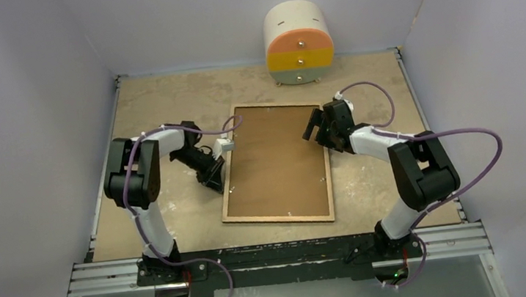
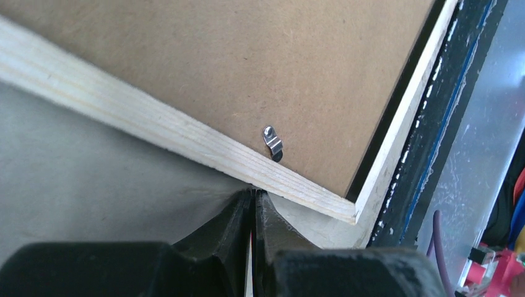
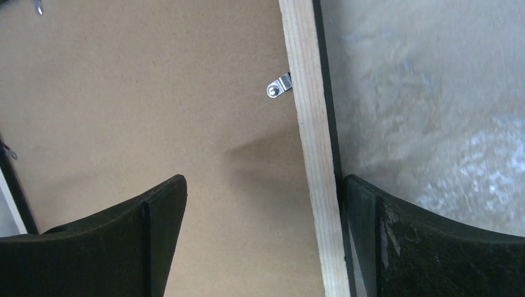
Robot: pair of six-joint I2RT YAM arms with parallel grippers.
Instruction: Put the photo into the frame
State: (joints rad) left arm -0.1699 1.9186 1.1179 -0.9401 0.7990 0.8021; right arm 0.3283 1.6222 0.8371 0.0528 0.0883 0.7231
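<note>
Top external, thin rectangular pale-wood frame [image 1: 279,219], matte brown fibreboard backing [image 1: 280,161]

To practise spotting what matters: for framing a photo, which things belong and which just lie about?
Job: light-wood rectangular frame; brown backing board inside it; small metal clip. Photo not in view.
Lying about: round cream drawer unit.

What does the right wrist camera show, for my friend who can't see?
The right gripper hangs open over the frame, a black finger either side of its pale wood edge. Left lies the brown backing board with a metal clip; right, the grey table.
</note>
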